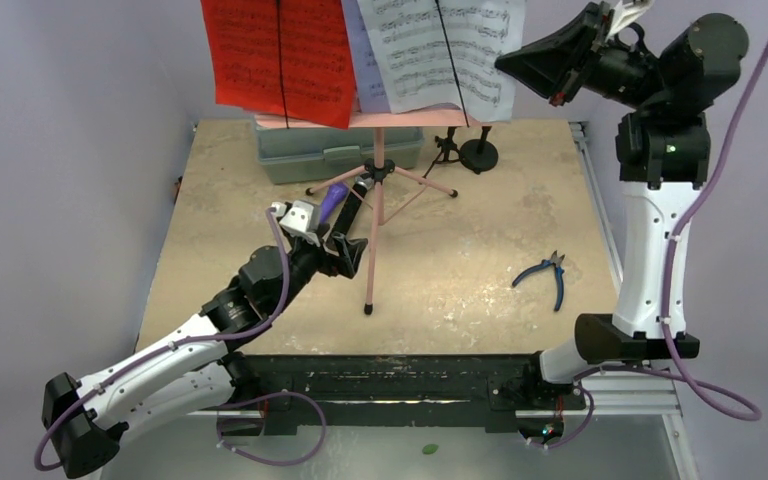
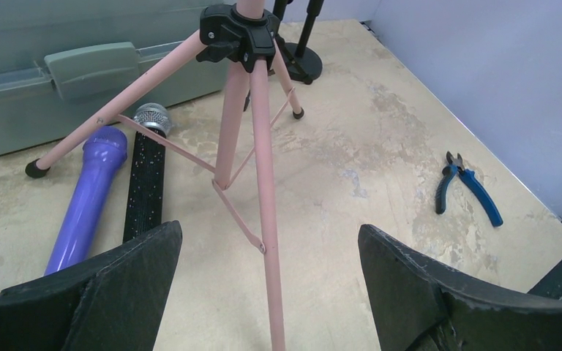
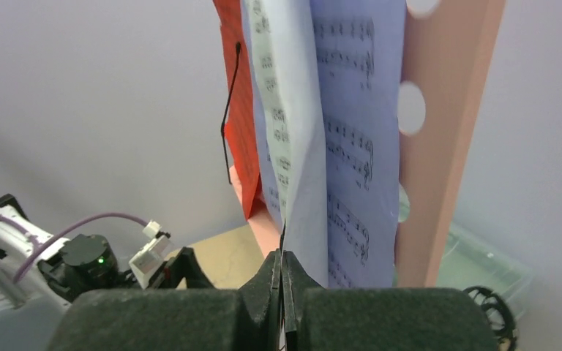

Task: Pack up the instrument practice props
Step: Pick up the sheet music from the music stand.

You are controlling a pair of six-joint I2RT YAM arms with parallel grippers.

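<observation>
The table in front of me has a beige top patterned like stone, mottled with paler worn patches and a few darker stains. Plain, bare walls of pale lilac-grey close it in. The left wall stands just beside the table's edge, and the back wall rises past the far side. A silvery metal rail runs along the table's right edge. A scuffed black bar lies across the near edge. Below that is a grey floor with a dull sheen, and on it one small green speck. The light is soft and even, and the shadows on the tabletop are faint.
</observation>
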